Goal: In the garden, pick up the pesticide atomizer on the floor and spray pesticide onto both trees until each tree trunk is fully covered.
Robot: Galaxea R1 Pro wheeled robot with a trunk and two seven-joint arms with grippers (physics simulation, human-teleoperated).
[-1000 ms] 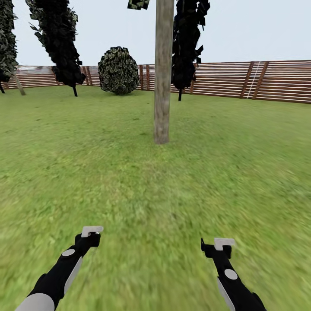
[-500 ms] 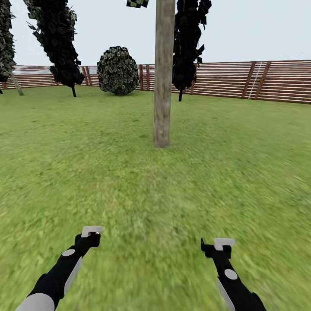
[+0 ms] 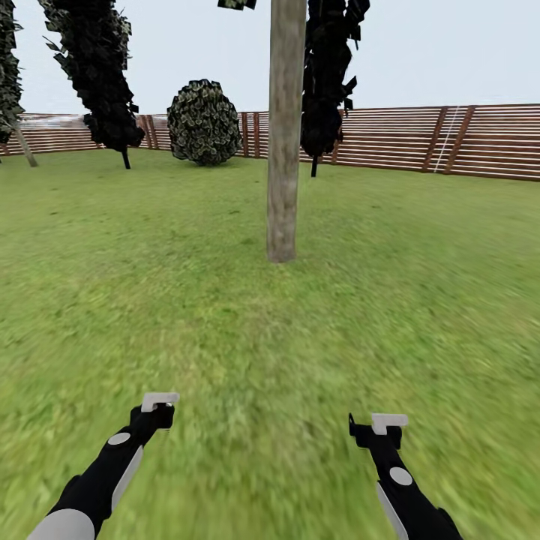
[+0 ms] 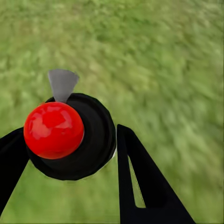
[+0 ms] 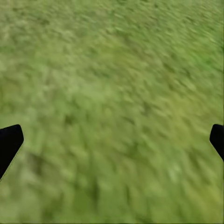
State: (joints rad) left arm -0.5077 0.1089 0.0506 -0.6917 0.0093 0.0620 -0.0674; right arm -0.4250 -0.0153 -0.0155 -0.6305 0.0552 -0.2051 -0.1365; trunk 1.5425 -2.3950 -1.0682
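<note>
A trunk (image 3: pixel 283 127) stands upright on the grass (image 3: pixel 247 330) straight ahead, well apart from both arms, with a fence (image 3: pixel 405 139) and a round bush (image 3: pixel 204 122) behind it. The left end effector (image 4: pixel 70 149) pinches a dark round thing topped by a red ball (image 4: pixel 53 130) — probably the atomizer (image 4: pixel 95 140), seen end-on. The right end effector (image 5: pixel 112 140) hangs spread over bare grass — nothing between its fingers.

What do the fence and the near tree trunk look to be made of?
The fence: brown horizontal slats on darker posts, apparently stained wood with a matte finish. The tree trunk: mottled beige-grey with vertical streaks, apparently smooth bark, dull with no gloss. Both are simulator textures, so this is only a guess.
</note>
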